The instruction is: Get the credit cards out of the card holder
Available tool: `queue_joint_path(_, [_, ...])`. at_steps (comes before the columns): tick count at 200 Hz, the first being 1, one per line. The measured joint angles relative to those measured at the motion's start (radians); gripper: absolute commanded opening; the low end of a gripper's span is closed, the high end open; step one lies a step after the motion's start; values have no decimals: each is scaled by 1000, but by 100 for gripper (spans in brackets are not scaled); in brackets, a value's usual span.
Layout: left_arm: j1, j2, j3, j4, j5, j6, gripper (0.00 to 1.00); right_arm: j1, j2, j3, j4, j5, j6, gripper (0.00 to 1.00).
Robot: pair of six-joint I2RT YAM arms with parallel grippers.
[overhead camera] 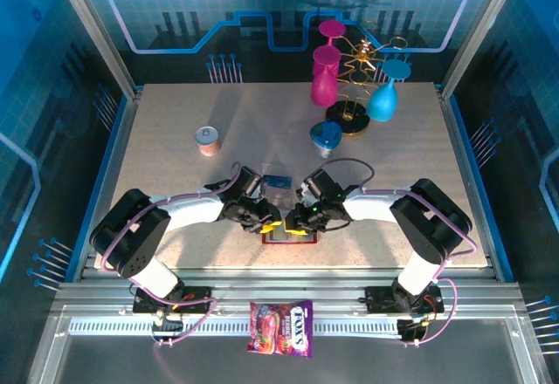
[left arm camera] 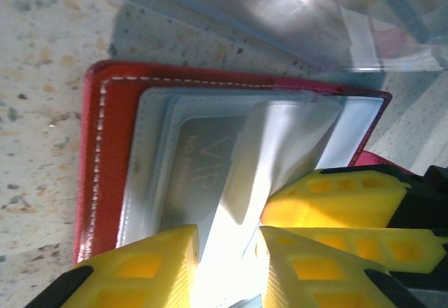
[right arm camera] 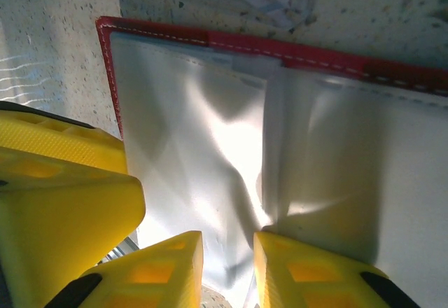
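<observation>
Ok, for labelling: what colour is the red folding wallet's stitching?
White stitching; clearest in left wrist view.

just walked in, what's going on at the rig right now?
Both arms are working on the open red card holder at the near middle of the table. The left claw and the right claw each straddle one of its clear pocket leaves; whether they actually clamp is hard to tell. A card marked VIP sits in a pocket. One dark blue card lies on the table just behind the holder.
</observation>
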Motion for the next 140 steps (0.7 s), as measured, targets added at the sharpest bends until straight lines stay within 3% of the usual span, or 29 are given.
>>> queue_joint_path(86, [-1, 0, 47, 11, 19, -14, 29, -33, -130, -9, -53, 13, 8, 31])
queue_joint_path(140, [-20, 3, 97, 8, 26, -14, 33, -107, -246, 13, -217, 71, -61, 32])
